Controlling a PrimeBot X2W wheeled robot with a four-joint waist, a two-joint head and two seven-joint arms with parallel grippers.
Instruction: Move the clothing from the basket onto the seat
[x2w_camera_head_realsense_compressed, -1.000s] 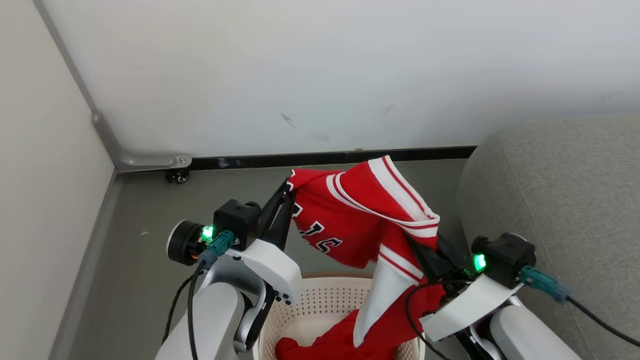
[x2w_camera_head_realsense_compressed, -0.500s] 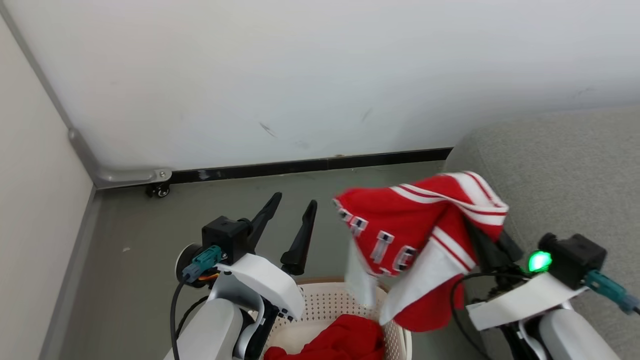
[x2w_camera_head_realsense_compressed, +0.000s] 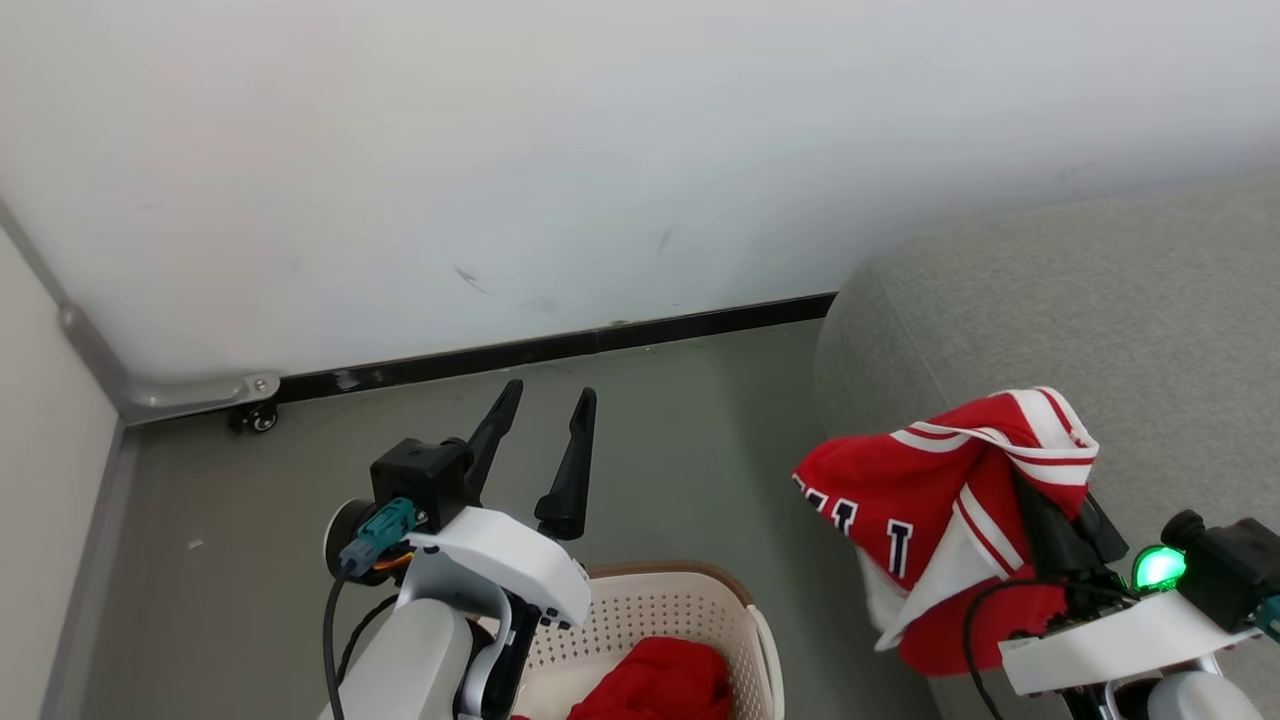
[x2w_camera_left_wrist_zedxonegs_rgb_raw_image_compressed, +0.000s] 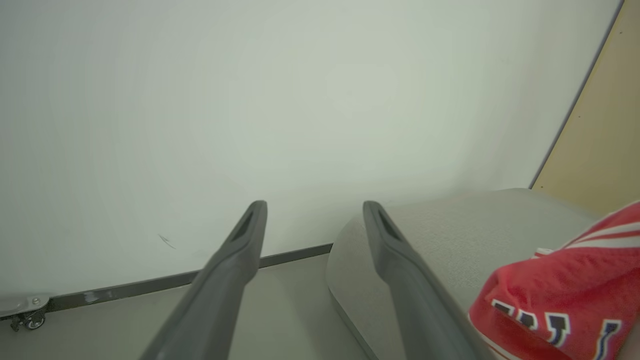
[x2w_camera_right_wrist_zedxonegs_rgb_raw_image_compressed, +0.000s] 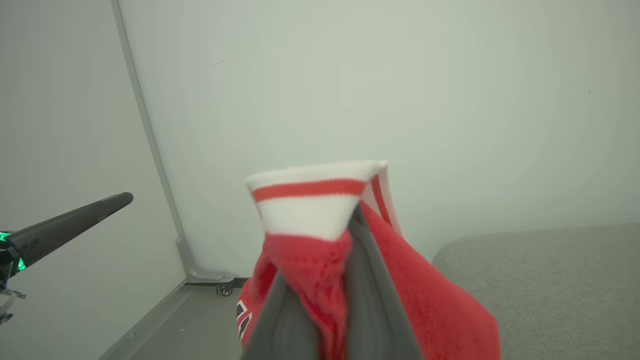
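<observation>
A pale wall (x2w_camera_head_realsense_compressed: 600, 150) is seen behind the seat (x2w_camera_head_realsense_compressed: 1100, 300), whose light-grey rounded corner is set against it, and a grey floor (x2w_camera_head_realsense_compressed: 700, 450) is spread out beside the seat. The basket (x2w_camera_head_realsense_compressed: 760, 640) is placed on that floor, near the seat but apart from it, with its brown rim band turned towards the seat's corner. One red garment (x2w_camera_head_realsense_compressed: 920, 490) is held up over the seat's edge on the basket side, and its dark lettering faces away from the seat. Whether its hanging folds touch the upholstery cannot be told. A second red garment (x2w_camera_head_realsense_compressed: 660, 685) is left crumpled inside the basket, away from the seat. The right gripper (x2w_camera_head_realsense_compressed: 1062, 522) is raised over that same seat edge with its jaws pressed onto the first garment. In the right wrist view, red cloth is bunched in the narrow gap between the two fingers. The white-and-red striped trim is folded over above the fingertips, and the rest is draped down on both sides. The left gripper (x2w_camera_head_realsense_compressed: 550, 390) is held above the basket's far side from the seat. Its jaws are spread wide with nothing between them, and its fingers point towards the wall. A small caster (x2w_camera_head_realsense_compressed: 255, 420) is seen at the wall's foot, well apart from the seat.
</observation>
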